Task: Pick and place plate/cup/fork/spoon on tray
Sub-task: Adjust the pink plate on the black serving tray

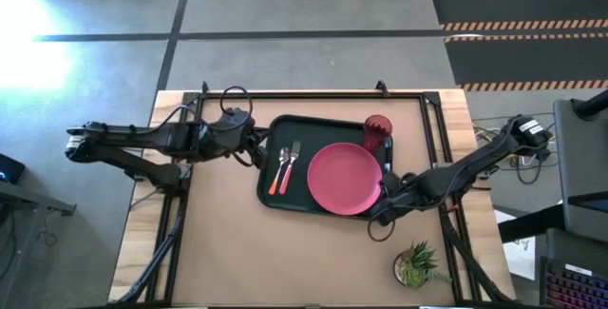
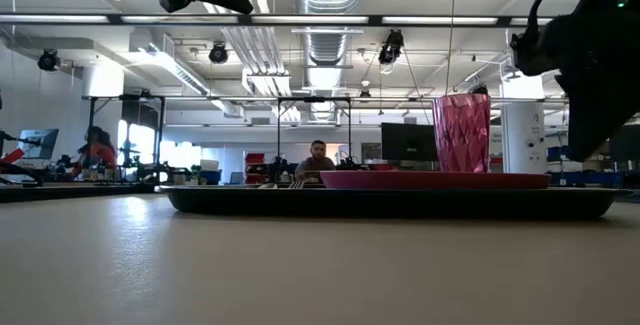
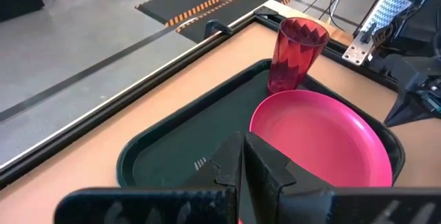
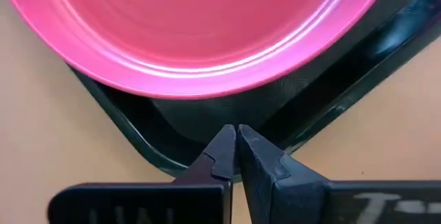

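Tray mid-table, carrying all 4 items: plate on right half, cup upright in far right corner, fork and spoon side by side on left half. Left gripper over tray's left edge, fingers together, empty. Right gripper just off tray's near right corner, fingers together, empty. Potted plant near table's right front.

Bright window glare on floor
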Controlling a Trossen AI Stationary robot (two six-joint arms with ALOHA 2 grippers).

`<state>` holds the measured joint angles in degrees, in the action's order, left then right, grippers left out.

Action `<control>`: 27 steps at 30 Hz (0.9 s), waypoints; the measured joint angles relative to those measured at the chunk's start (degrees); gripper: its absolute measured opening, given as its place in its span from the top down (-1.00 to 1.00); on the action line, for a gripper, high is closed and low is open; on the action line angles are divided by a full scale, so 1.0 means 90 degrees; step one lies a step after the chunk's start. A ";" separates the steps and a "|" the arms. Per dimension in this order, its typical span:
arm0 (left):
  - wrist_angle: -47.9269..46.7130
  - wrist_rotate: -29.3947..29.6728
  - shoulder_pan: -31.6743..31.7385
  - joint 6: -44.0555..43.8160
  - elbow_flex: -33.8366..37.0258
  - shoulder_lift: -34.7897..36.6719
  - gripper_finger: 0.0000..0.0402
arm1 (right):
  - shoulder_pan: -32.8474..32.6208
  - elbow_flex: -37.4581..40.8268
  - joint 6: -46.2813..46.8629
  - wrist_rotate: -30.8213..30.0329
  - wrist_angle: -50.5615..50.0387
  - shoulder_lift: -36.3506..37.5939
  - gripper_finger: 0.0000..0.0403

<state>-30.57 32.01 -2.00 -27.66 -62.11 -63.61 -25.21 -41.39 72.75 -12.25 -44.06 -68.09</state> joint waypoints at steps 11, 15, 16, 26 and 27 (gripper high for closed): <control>0.0006 -0.0022 0.0000 0.0127 0.0002 0.0000 1.00 | 0.0000 -0.0036 0.0084 -0.0341 0.0175 -0.0276 0.96; 0.0004 -0.0027 0.0000 0.0139 0.0007 0.0002 1.00 | 0.0000 -0.0039 0.0097 -0.0498 0.0317 -0.0282 0.96; 0.0004 -0.0027 0.0000 0.0145 0.0007 0.0001 1.00 | 0.0000 -0.0039 0.0098 -0.0522 0.0367 -0.0282 0.96; 0.0005 -0.0032 0.0000 0.0166 0.0007 0.0001 1.00 | 0.0018 -0.0037 0.0172 -0.0602 0.0173 -0.0334 0.96; 0.0005 -0.0032 0.0000 0.0173 0.0007 0.0001 1.00 | 0.0030 -0.0039 0.0194 -0.0611 0.0136 -0.0356 0.96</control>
<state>-30.52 31.73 -2.00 -26.11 -62.04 -63.60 -24.94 -41.74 74.50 -17.75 -42.84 -71.29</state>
